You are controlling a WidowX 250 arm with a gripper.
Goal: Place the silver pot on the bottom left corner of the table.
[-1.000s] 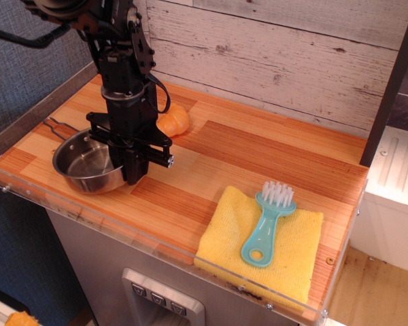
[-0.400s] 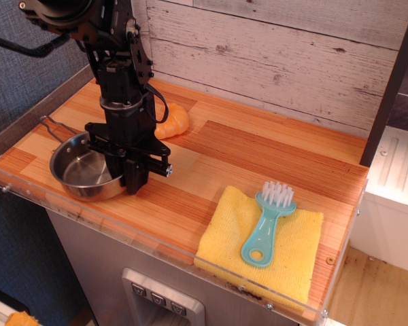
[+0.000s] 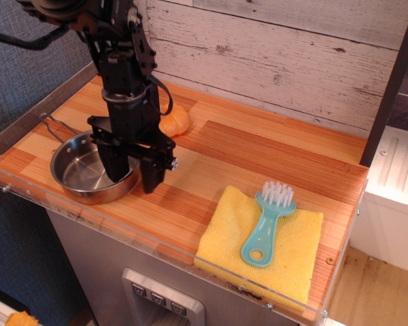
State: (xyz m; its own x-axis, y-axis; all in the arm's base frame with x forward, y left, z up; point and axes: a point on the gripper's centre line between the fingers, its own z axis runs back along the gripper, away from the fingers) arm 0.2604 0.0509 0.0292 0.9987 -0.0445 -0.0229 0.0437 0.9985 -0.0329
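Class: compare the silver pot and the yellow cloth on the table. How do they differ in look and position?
The silver pot is round, shiny metal with a wire handle; the yellow cloth is flat, soft and squarish. The pot sits near the front left corner, the cloth near the front right. The pot is empty; the cloth carries a teal brush. Both rest on the table.

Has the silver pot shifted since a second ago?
Yes. The silver pot slid slightly toward the table's front edge; the pincer now stands open over its right rim.

The pincer [image 3: 133,173] hides the silver pot's [image 3: 81,173] right rim.
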